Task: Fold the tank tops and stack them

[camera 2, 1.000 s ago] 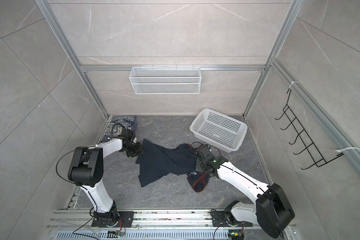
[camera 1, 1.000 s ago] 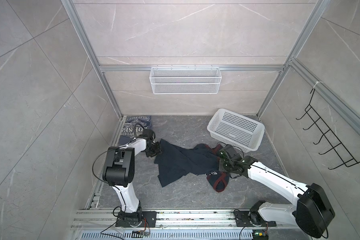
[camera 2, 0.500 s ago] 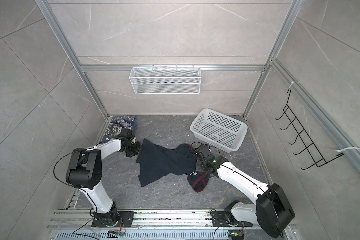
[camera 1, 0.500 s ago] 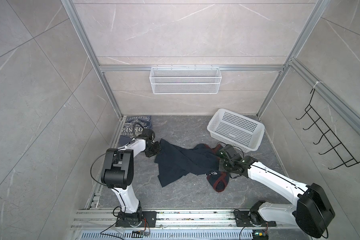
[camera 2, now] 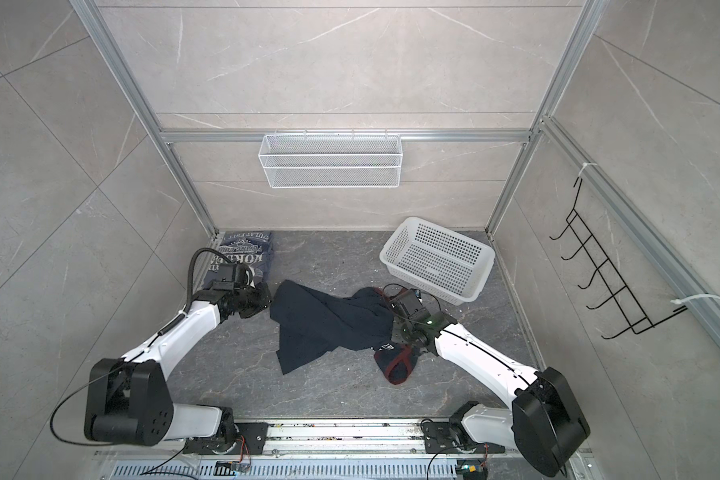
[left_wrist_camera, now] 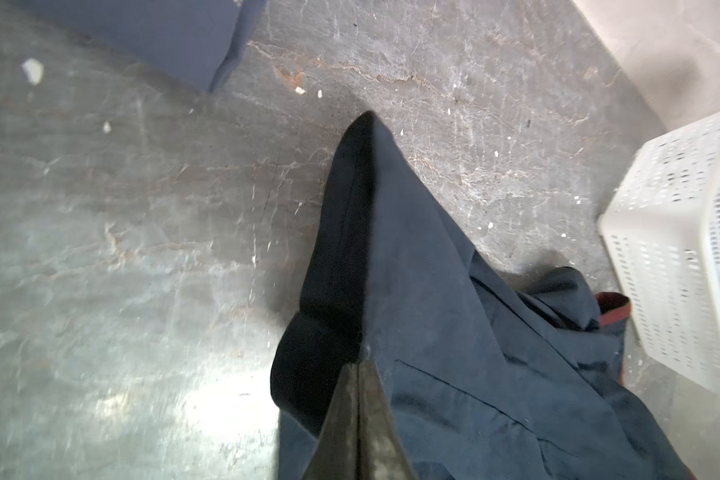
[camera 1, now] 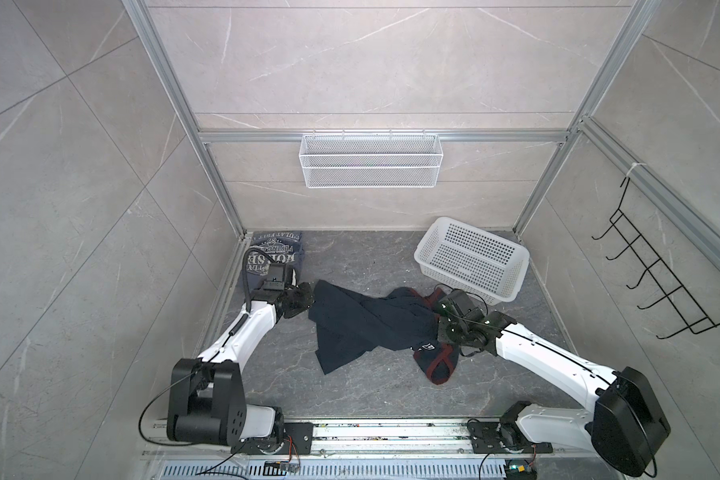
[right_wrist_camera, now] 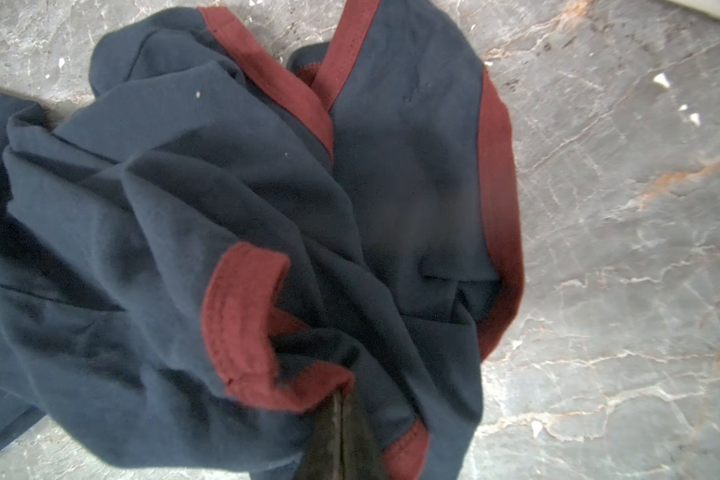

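Now: dark navy cloth tank top with maroon trim (camera 1: 366,320) lies bunched on grey marbled floor (camera 1: 350,395), just beside white perforated plastic basket (camera 1: 429,243), on basket's left, nearer side. Left gripper (left_wrist_camera: 360,368) pinched tight on plain hem corner, at end farthest from basket. Right gripper (right_wrist_camera: 341,399) clamped on maroon-edged fold, at end nearest basket. Cloth runs crumpled between both claws. Slate-blue tank top with white lettering (camera 1: 276,252) lies flat, well apart from basket, far to its left.
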